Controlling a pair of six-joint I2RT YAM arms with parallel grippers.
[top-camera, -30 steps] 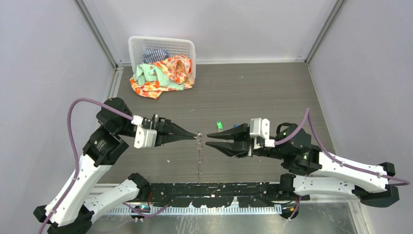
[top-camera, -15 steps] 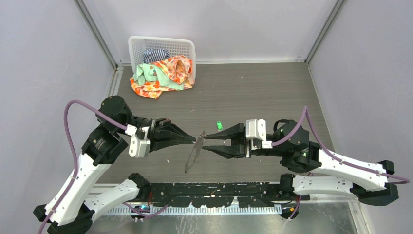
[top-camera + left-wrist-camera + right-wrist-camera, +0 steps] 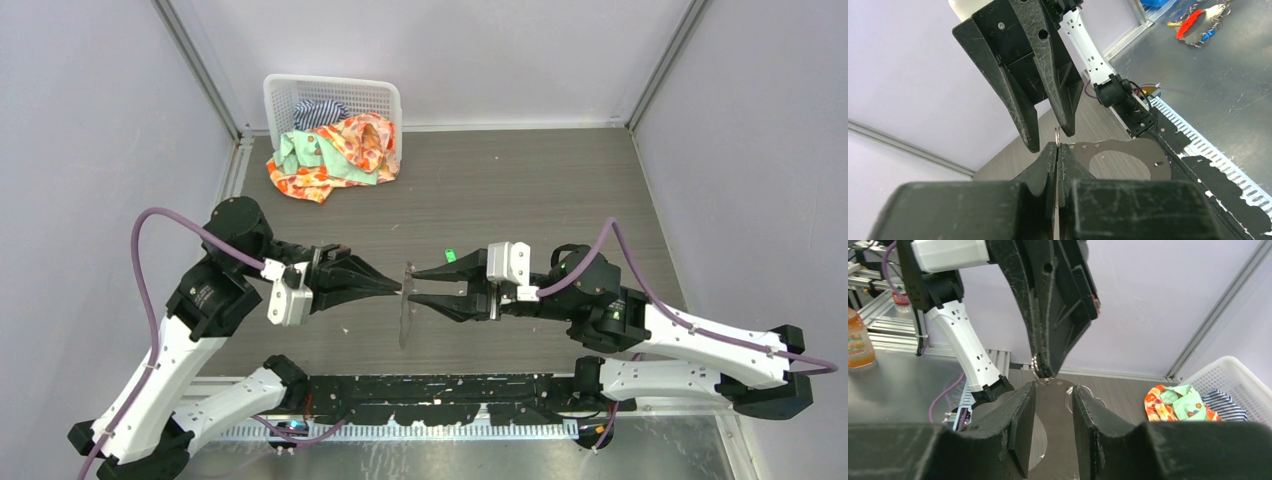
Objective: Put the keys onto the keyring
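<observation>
Overhead only, green key [image 3: 451,257], wrist views, left gripper [image 3: 1056,146] pinching keyring [image 3: 1128,150]

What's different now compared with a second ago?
The right gripper slid left toward the keyring and opened wider. The keyring swung out, then back to hanging edge-on. Unchanged: left gripper shut on the keyring, green key on the table, basket.

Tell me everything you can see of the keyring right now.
The keyring is a thin, flat, silvery-grey, metal-looking piece, almost edge-on from above. It hangs from the shut left gripper, which pinches it near its upper end. The left wrist view shows a large round opening and small holes near its rim. The right gripper stands open just to the right of it; whether they touch cannot be told.
</observation>
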